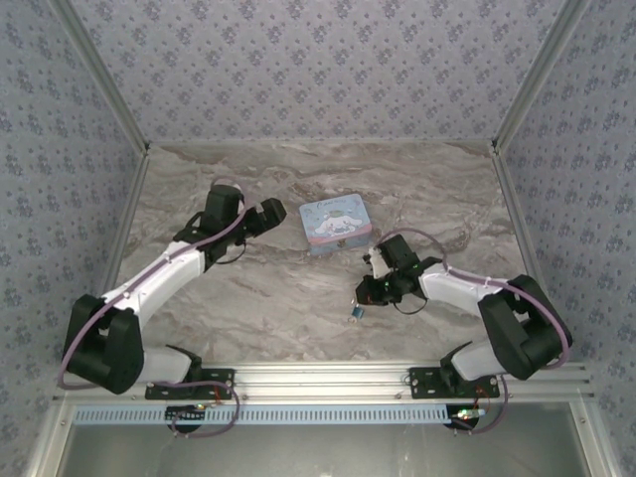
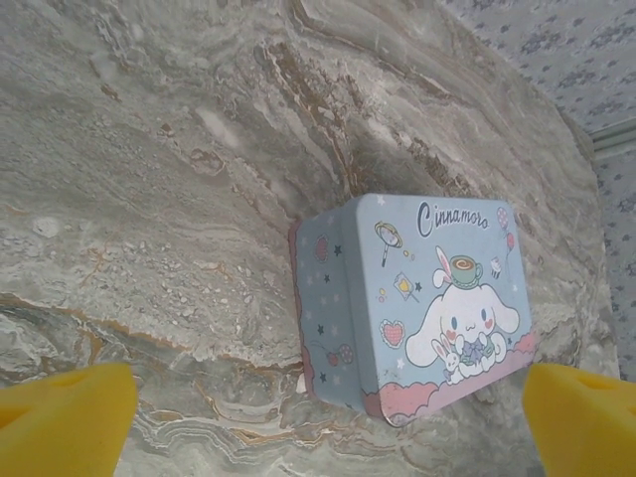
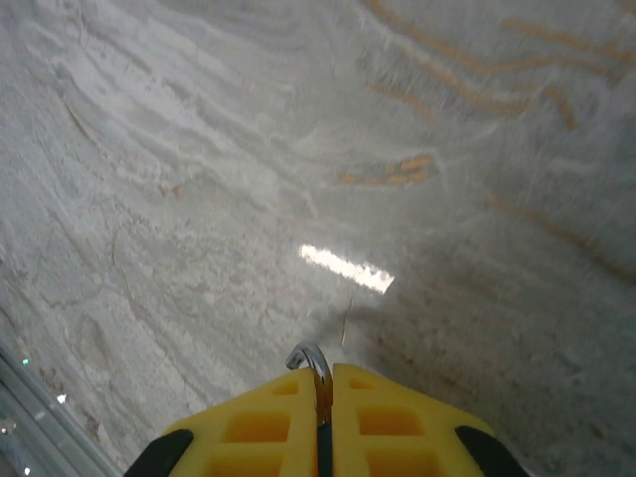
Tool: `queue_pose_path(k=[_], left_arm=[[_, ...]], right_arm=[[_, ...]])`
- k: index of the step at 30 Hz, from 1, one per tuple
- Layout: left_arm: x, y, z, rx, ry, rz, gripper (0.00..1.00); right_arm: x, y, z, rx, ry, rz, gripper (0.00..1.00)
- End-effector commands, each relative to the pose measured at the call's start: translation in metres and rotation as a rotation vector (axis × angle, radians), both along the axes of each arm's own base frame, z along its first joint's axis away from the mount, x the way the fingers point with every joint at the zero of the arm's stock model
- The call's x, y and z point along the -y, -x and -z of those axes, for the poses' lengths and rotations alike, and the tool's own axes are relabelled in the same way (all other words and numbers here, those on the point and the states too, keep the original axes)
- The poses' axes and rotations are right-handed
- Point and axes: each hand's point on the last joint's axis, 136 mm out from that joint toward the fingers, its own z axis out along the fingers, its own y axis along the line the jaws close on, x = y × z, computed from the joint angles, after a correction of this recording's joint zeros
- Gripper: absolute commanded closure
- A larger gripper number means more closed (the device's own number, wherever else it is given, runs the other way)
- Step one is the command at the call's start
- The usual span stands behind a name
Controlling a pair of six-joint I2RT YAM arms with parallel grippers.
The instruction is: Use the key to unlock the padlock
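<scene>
Left arm extended forward, left gripper (image 1: pixel 270 215) spread wide, right arm bent inward, right gripper (image 3: pixel 323 390) pinching padlock (image 3: pixel 312 358)

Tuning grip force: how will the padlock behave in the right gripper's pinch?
Likely rigid: the padlock looks metal, its shackle pinched in the shut right gripper. Probably slippery and apt to pivot, since the thin, shiny shackle offers little contact. Likely light, being tiny beside the tin.

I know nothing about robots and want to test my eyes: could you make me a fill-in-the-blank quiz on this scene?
1. The right end effector is shut on the padlock's thin silvery ____.
2. The padlock's small body is coloured ____.
3. The left end effector, its jaws ____, faces the tin.
Missing words: shackle; blue; open.
</scene>
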Motion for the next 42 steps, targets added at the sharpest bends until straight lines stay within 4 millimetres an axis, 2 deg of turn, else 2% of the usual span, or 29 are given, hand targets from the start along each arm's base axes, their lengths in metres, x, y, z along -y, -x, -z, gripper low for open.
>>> queue_pose_path(k=[1,6,10,16,22,27,30,33,36,40,42], left_arm=[[-0.014,0.005,-0.011,0.032,-0.029,-0.018,0.01],[-0.034,0.009,-0.031,0.085,-0.073,-0.060,0.00],[-0.054,0.015,-0.048,0.149,-0.153,-0.100,0.01],[-0.090,0.023,-0.065,0.239,-0.290,-0.204,0.01],[-0.130,0.027,-0.077,0.400,-0.446,-0.353,0.01],[-0.142,0.024,-0.073,0.483,-0.570,-0.370,0.01],[-0.146,0.022,-0.066,0.471,-0.652,-0.350,0.01],[-0.148,0.018,-0.060,0.459,-0.677,-0.345,0.01],[-0.153,0.014,-0.051,0.448,-0.713,-0.339,0.01],[-0.171,0.010,-0.033,0.399,-0.771,-0.374,0.01],[-0.179,0.009,-0.023,0.371,-0.787,-0.390,0.00]], right_arm=[[0.005,-0.017,-0.005,0.071,0.008,0.028,0.80],[0.028,-0.039,-0.023,0.190,0.043,0.096,0.69],[0.050,-0.054,-0.056,0.339,0.094,0.137,0.59],[0.094,-0.062,-0.104,0.555,0.169,0.259,0.43],[0.138,-0.070,-0.133,0.703,0.172,0.459,0.31],[0.164,-0.078,-0.144,0.751,0.193,0.556,0.26],[0.177,-0.083,-0.151,0.778,0.200,0.603,0.19],[0.192,-0.087,-0.162,0.813,0.214,0.650,0.05],[0.209,-0.088,-0.167,0.838,0.249,0.702,0.00],[0.227,-0.093,-0.161,0.907,0.321,0.712,0.00],[0.233,-0.095,-0.148,0.935,0.390,0.681,0.00]])
